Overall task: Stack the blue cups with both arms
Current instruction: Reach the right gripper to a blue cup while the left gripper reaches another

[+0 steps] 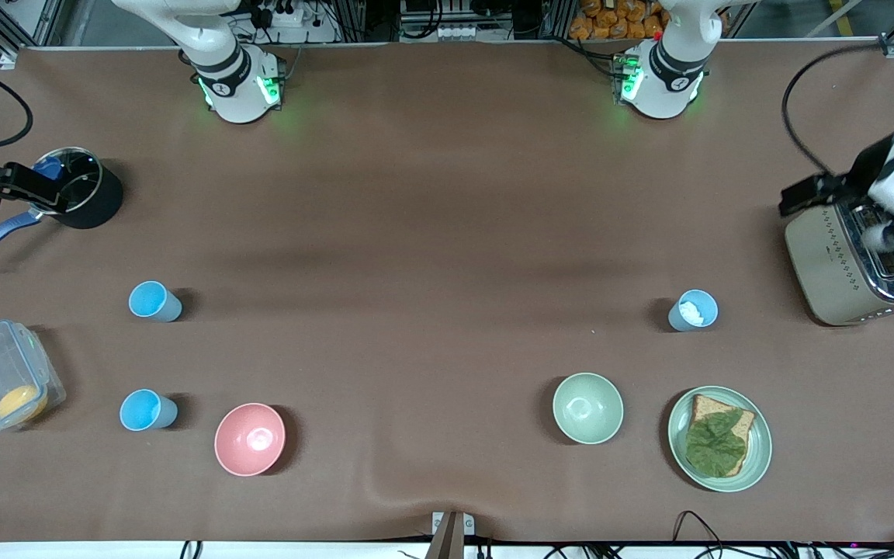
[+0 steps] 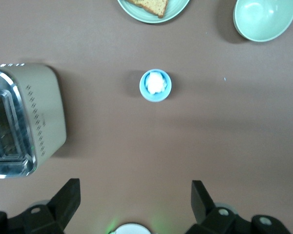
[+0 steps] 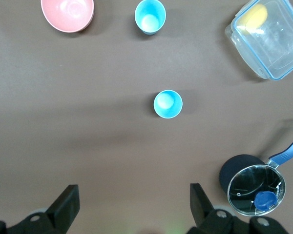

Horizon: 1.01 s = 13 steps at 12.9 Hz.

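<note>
Three blue cups stand upright on the brown table. Two bright sky-blue cups are toward the right arm's end: one [image 1: 154,301] [image 3: 168,104], and one nearer the front camera [image 1: 147,410] [image 3: 150,16] beside the pink bowl [image 1: 250,439]. A paler grey-blue cup [image 1: 693,310] [image 2: 155,85] with something white inside stands toward the left arm's end. My left gripper [image 2: 136,200] is open and empty, high up by the toaster [image 1: 843,264]. My right gripper [image 3: 134,202] is open and empty, high up by the black pot [image 1: 82,190].
A pale green bowl [image 1: 588,407] and a green plate [image 1: 757,446] with bread and a leaf lie near the grey-blue cup. A clear plastic box [image 1: 1,384] holding something yellow sits at the table edge beside the sky-blue cups. The pot has a glass lid and a blue handle.
</note>
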Motion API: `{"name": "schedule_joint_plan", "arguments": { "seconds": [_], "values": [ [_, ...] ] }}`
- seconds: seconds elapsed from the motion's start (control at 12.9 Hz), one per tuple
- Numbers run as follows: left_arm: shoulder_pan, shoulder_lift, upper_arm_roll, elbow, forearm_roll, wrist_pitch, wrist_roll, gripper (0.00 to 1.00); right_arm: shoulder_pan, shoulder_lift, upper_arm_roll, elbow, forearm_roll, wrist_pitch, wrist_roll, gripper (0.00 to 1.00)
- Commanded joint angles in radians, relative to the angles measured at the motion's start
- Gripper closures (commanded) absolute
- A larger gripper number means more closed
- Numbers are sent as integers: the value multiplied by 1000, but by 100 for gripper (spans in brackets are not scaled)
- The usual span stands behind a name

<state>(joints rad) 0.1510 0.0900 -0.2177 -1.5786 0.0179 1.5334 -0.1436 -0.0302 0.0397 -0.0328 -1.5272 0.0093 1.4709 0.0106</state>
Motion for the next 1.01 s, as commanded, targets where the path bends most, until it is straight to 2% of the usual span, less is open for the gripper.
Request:
{"name": "schedule_joint_plan", "arguments": {
  "seconds": [0.0, 0.23, 0.47, 0.62, 0.93],
  "values": [
    [4, 0, -3, -159, 14, 179, 21, 0, 1, 32, -2, -17, 9, 14, 12, 0],
    [10, 65, -5, -256, 14, 338, 22, 0, -14, 80, -4, -43, 8, 52, 12, 0],
    [12, 157, -3, -304, 52, 488, 22, 0, -69, 101, -4, -215, 8, 252, 3, 0],
    [15, 220, -2, -302, 79, 549, 22, 0, -95, 114, -4, -310, 8, 374, -3, 0],
    [38, 325, -2, -304, 79, 637, 22, 0, -141, 244, -2, -314, 12, 393, -1, 0]
  ]
}}
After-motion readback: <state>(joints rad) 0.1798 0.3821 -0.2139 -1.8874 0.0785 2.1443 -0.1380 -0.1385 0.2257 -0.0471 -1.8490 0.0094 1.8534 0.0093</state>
